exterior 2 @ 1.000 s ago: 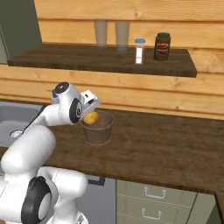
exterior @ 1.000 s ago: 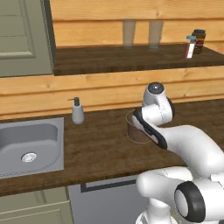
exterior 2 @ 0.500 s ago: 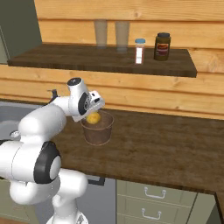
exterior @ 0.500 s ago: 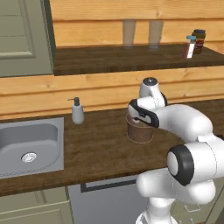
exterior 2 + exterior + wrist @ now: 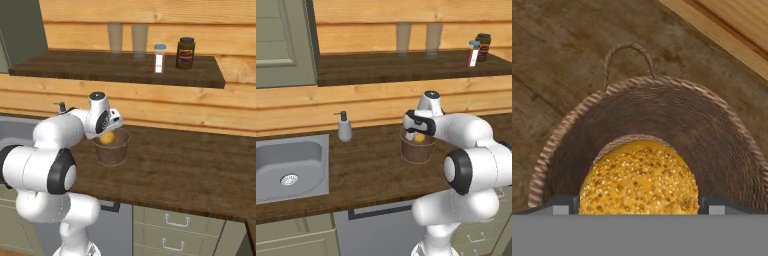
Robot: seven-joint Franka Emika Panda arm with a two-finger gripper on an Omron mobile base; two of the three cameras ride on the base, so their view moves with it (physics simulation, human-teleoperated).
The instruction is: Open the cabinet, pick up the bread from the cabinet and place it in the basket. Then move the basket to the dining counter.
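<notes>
Your gripper (image 5: 640, 205) held the bread (image 5: 638, 177) over the basket (image 5: 417, 148), near the worktop's back edge; dragging it out risked tipping the basket.

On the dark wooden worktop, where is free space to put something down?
Free: the worktop right of the round brown woven basket, and between the soap dispenser and that basket. Crowded: around the basket, under the claw.

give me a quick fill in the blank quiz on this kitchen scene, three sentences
1. The bread is held over the ____.
2. The basket stands on the dark wood worktop, to the right of the steel ____.
3. The gripper hovers over the basket with its jaws ____ on the bread.

Missing words: basket; sink; closed
</notes>
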